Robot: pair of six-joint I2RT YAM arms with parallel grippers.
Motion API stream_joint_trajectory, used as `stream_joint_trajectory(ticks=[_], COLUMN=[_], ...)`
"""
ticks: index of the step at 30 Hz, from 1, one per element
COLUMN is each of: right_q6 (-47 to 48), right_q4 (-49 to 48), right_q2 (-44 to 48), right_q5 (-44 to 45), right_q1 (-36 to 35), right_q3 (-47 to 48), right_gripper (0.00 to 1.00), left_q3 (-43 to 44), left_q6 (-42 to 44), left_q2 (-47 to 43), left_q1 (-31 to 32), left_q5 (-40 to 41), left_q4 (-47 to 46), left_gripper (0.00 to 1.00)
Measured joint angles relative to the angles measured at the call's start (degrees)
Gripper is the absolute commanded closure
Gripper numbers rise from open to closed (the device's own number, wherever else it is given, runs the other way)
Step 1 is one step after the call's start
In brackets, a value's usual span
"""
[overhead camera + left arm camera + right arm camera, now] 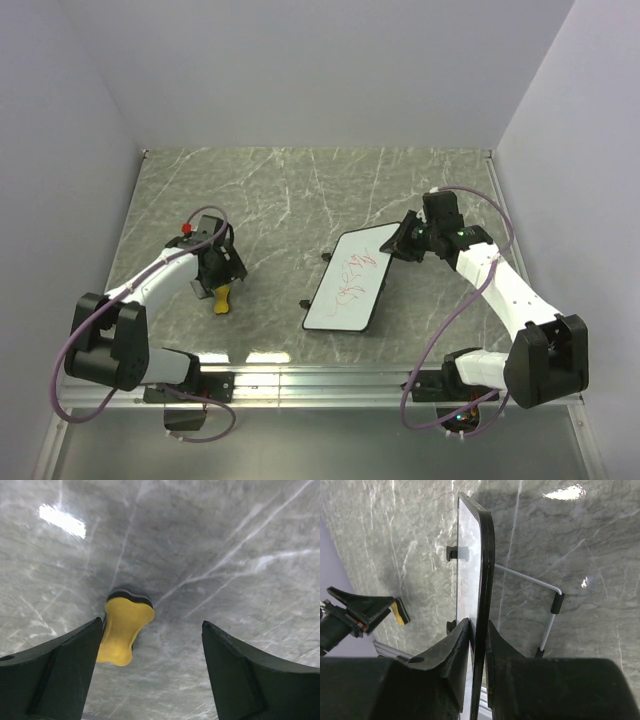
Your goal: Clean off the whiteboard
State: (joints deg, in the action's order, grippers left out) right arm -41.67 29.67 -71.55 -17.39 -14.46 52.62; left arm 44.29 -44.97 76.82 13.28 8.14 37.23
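The whiteboard (pixel 350 280) lies mid-table, white with a black rim and red scribbles on its face. My right gripper (pixel 404 241) is shut on its far right corner; in the right wrist view the board's black edge (pixel 485 555) runs between the closed fingers (pixel 457 645). The small yellow eraser (pixel 222 298) with a black underside lies on the table at the left. My left gripper (pixel 218 272) hangs open just above it; in the left wrist view the eraser (pixel 122 627) sits beside the left fingertip (pixel 75 650), off the gap's middle.
A bent wire stand (pixel 551 605) with black feet shows behind the board. A metal rail (pixel 320 380) runs along the near edge. Purple-grey walls enclose the grey marble table (pixel 280 190) on three sides.
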Motion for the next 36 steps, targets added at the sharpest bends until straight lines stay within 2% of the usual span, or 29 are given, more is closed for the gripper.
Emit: stream_joint_trajectory(ticks=[2, 5, 14, 19, 22, 26, 28, 31, 33, 34, 35, 36], right_q6=[0.00, -0.07, -0.44, -0.04, 0.42, 0.72, 0.81, 0.94, 1.05, 1.07, 1.09, 1.09], right_q4=[0.07, 0.02, 0.22, 1.31, 1.84, 2.19, 2.21, 2.36, 2.45, 2.47, 2.47, 2.49], right_q2=[0.00, 0.00, 0.39, 1.77, 2.75, 3.23, 3.26, 3.26, 3.26, 3.26, 3.26, 3.26], right_q5=[0.00, -0.02, -0.04, 0.02, 0.09, 0.11, 0.09, 0.07, -0.02, -0.07, -0.09, -0.11], right_q1=[0.00, 0.00, 0.00, 0.17, 0.33, 0.37, 0.37, 0.39, 0.39, 0.39, 0.39, 0.39], right_q3=[0.17, 0.35, 0.66, 0.72, 0.72, 0.72, 0.72, 0.72, 0.72, 0.72, 0.72, 0.72], right_gripper=[0.80, 0.81, 0.82, 0.82, 0.82, 0.83, 0.83, 0.84, 0.84, 0.84, 0.84, 0.85], left_q3=[-0.04, -0.04, -0.02, -0.46, -3.08, -4.35, -4.37, -3.93, -3.19, -2.75, -2.21, -1.49], left_q6=[-0.98, -2.82, -8.98, -10.47, -10.45, -10.45, -10.12, -10.10, -10.29, -10.29, -10.40, -10.49], left_q2=[0.15, 0.15, 1.03, 1.18, 2.62, 2.82, 2.89, 3.30, 4.02, 4.50, 5.07, 5.66], left_q1=[1.55, 3.87, 6.10, 5.16, 4.13, 3.56, 3.56, 3.76, 4.17, 4.48, 4.79, 5.14], left_q5=[0.94, 2.75, 9.77, 11.19, 10.32, 8.68, 8.70, 8.74, 8.72, 8.70, 8.68, 8.63], left_q4=[0.39, 1.03, 5.88, 6.08, 3.23, -0.72, -1.03, -0.87, -0.68, -0.48, -0.44, -0.02], left_gripper=[0.21, 0.23, 0.15, 0.16, 0.26, 0.47, 0.52, 0.73, 0.78, 0.86, 1.00, 1.00])
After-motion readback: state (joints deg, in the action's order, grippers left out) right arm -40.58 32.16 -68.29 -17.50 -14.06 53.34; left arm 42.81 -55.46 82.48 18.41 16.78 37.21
